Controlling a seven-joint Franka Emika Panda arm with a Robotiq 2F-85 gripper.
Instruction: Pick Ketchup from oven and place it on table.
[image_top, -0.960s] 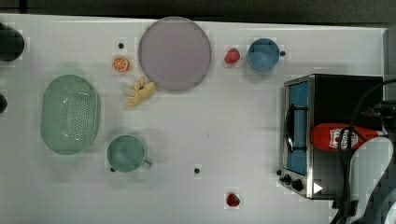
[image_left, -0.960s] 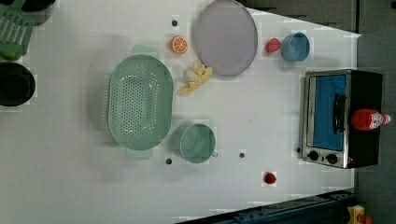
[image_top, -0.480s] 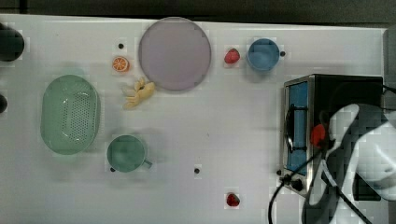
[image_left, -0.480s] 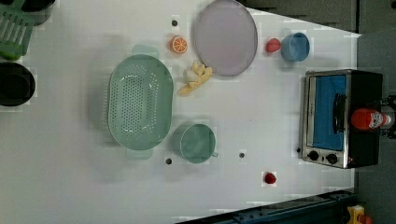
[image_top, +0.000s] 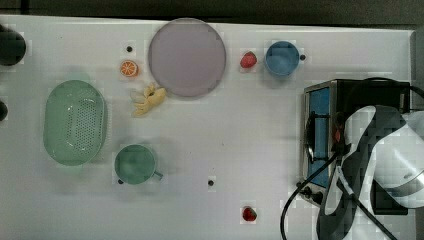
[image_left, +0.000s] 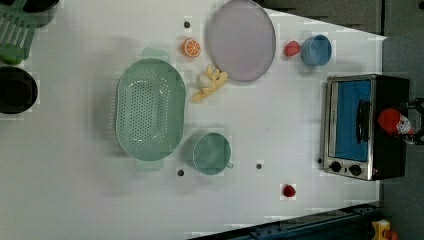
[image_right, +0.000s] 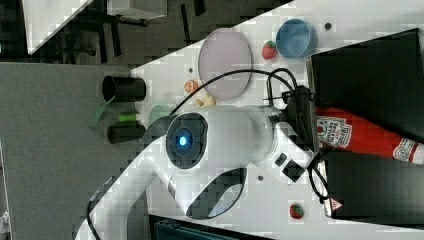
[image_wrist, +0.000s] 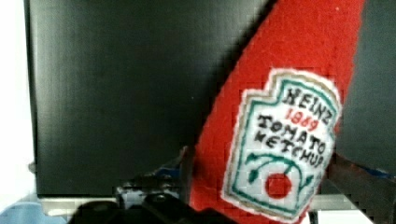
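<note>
Lying flat on the black top of the oven (image_left: 367, 127), the ketchup (image_right: 367, 134) sits crosswise with its white cap pointing past the back edge, which is why the arm has come in from above and behind instead of through the glass door. In the right view the gripper (image_right: 306, 116) sits at the bottle's base end, next to the label; in the wrist view one finger (image_wrist: 187, 163) stands just beside the red body and a dark shape shows on the far side, so the jaws appear to straddle the bottle, but I cannot tell whether they have clamped on it or only stand around it. A grip low on the wide body probably suits a soft squeeze bottle better than a grip on the thin neck. The white table (image_top: 240, 130) has open room in the middle, between the green cup (image_top: 134, 164), the grey plate (image_top: 187, 57) and the oven, which looks like the easiest place to set it down. The strawberry (image_top: 249, 214) near the oven's knobs should be avoided.
</note>
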